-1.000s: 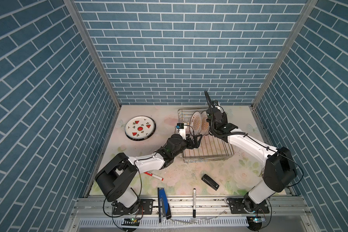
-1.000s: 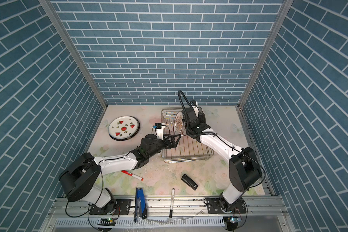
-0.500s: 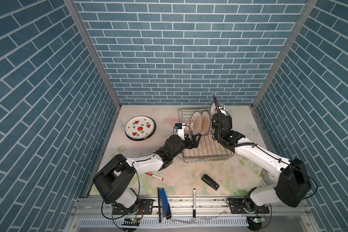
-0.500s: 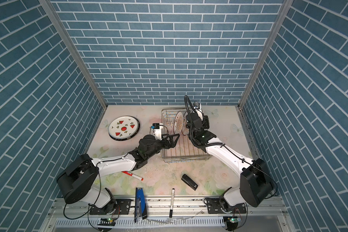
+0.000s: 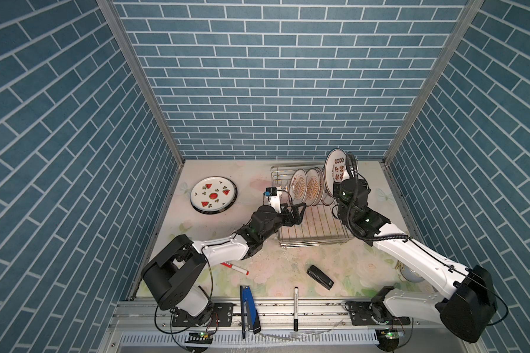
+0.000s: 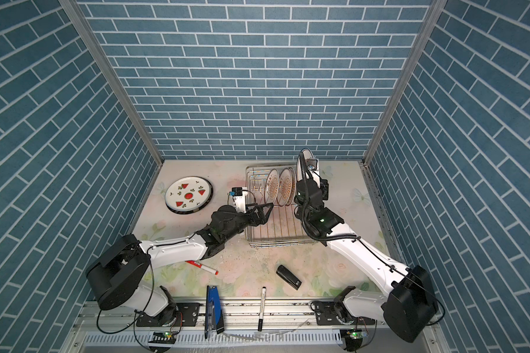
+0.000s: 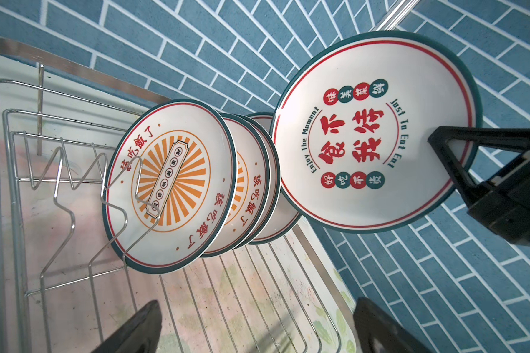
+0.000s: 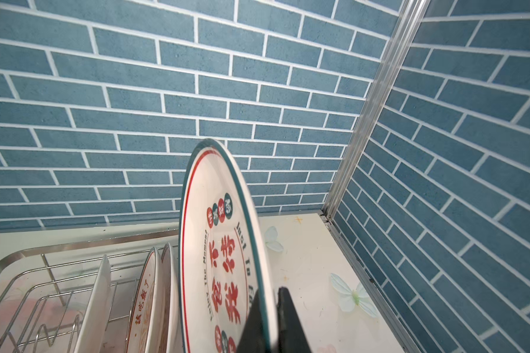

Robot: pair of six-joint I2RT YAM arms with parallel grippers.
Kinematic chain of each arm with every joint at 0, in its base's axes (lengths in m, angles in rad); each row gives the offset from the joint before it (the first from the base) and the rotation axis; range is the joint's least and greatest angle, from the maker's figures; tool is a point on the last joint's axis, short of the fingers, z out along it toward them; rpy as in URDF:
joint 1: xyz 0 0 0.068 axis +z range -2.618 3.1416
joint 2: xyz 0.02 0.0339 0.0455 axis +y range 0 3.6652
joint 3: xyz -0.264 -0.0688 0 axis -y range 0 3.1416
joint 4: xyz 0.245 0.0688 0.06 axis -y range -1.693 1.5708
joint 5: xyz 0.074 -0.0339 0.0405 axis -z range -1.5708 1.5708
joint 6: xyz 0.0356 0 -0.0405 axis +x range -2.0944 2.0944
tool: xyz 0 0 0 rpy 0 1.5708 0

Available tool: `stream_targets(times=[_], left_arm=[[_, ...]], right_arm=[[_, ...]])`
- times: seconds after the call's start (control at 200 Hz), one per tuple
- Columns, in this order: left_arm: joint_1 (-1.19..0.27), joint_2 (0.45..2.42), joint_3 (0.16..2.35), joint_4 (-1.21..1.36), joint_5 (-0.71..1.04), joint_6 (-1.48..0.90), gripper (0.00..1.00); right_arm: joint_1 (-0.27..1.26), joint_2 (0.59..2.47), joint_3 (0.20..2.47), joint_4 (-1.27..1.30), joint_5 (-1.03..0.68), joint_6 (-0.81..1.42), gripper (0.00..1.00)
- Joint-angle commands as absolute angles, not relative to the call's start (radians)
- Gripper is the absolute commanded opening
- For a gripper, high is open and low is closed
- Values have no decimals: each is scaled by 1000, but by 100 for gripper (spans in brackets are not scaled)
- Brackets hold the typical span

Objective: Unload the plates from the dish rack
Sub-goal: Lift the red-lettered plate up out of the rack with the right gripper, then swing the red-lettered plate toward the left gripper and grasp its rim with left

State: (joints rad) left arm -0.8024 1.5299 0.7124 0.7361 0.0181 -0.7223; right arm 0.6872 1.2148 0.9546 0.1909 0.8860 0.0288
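At the far left, one round white plate with red watermelon slices (image 5: 213, 193) lies flat on the floral table (image 5: 273, 275), well apart from the rack. Whether more plates lie under it cannot be told. Along the front lie four small things: one red marker pen (image 5: 234, 269), one blue and black tool (image 5: 248, 308), one black marker pen (image 5: 296, 307) and one black stapler (image 5: 320, 276). The left gripper (image 5: 297, 211) hangs over the left part of the rectangular silver wire dish rack (image 5: 312, 241), its claw spread wide and empty. In the rack, four dark-rimmed white plates (image 7: 172, 186) stand on edge close together, counted by their rims in the left wrist view; the front one bears an orange sunburst. At the rack's right end the right gripper (image 8: 270, 290) is pinched tight on the lower rim of one white plate with red Chinese characters (image 5: 335, 171), held upright and higher than the standing four.
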Motion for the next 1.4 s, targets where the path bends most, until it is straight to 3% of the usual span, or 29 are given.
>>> stream_targets(times=[0.0,0.215,0.55,0.71,0.85,1.131,1.396], left_arm=[[-796,1495,712,730,-4,-722,100],[-796,1464,710,729,5,-728,100],[-797,1449,702,862,111,-690,100],[-796,1417,701,857,131,-660,100],[-760,1355,701,856,260,-605,100],[-754,1172,551,771,46,-644,100],[-753,1256,544,947,160,-644,100]], right_arm=[[693,1145,917,281,884,18,0],[693,1050,863,280,835,41,0],[692,901,798,234,605,116,0],[672,838,769,204,376,202,0],[620,808,727,248,167,289,0],[484,824,702,308,-189,463,0],[434,830,668,364,-422,574,0]])
